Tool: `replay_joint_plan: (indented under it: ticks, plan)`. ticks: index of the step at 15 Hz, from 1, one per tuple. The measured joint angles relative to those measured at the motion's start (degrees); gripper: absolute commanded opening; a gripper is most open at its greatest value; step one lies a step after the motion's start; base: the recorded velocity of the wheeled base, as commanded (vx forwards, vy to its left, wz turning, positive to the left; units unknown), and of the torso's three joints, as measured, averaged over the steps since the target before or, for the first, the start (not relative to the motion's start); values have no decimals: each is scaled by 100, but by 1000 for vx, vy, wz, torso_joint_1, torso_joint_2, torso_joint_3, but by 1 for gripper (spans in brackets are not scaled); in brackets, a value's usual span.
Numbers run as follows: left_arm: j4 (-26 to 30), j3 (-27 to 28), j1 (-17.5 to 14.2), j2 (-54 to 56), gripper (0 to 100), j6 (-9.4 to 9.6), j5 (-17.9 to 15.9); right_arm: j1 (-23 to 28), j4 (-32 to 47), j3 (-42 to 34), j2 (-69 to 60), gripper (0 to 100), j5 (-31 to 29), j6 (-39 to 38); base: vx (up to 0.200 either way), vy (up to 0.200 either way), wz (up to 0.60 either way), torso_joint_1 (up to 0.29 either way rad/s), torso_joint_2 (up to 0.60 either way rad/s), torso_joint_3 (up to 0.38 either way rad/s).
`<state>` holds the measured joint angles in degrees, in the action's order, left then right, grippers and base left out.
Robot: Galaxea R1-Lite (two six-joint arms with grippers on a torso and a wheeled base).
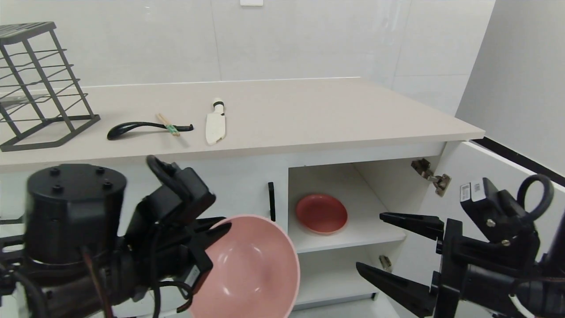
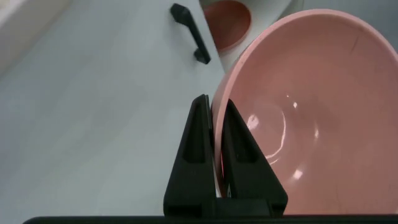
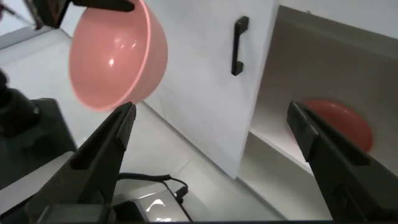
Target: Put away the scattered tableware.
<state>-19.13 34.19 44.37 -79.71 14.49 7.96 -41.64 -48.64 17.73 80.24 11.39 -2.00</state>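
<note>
Nearest, at eleven o'clock, my left gripper [image 1: 218, 234] pinches the pink bowl [image 1: 254, 269] by its rim; at two o'clock my right gripper [image 1: 370, 240] hangs spread. Farther, at one o'clock, the red plate [image 1: 321, 213] lies on the cabinet shelf [image 1: 371, 233]; the spoon [image 1: 132, 128], chopsticks [image 1: 167, 125] and knife [image 1: 215, 126] rest on the counter [image 1: 309, 110] at eleven.

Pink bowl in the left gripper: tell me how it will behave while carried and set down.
Likely rigid: the pink bowl shows no bending though the left gripper pinches only its rim. Its glossy surface suggests it could slip or swing in that thin pinch. Set on the shelf, its rounded body may rock briefly.
</note>
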Motion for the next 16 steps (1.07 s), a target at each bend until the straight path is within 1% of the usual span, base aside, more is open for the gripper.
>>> replay_joint_plan:
  ticks: [1, 2, 4, 5, 7, 10, 16]
  plan:
    - [-2, 127, 217, -210, 0, -145, 176, -26, 4, 27, 85, 100, -94, 1, 0, 0, 0, 0, 0, 0]
    - [-5, 299, 386, -430, 0, -199, 244, -46, 11, 40, 146, 100, -404, -10, 0, 0, 0, 0, 0, 0]
    - [-11, 725, 647, -906, 0, -240, 374, -66, 30, 46, 239, 100, -619, -34, 0, 0, 0, 0, 0, 0]
    - [-20, 929, 758, -1150, 0, -246, 499, -63, 41, 46, 269, 100, -736, -46, 0, 0, 0, 0, 0, 0]
    - [-123, 1184, 926, -1548, 0, -254, 719, -9, 112, 51, 336, 100, -1039, -271, 0, 0, 0, 0, 0, 0]
    - [-262, 1464, 1106, -2018, 0, -254, 859, 27, 127, 55, 407, 100, -1074, -405, 0, 0, 0, 0, 0, 0]
    - [-347, 1536, 1152, -2339, 0, -251, 873, 223, 101, 38, 452, 100, -1070, -407, 0, 0, 0, 0, 0, 0]
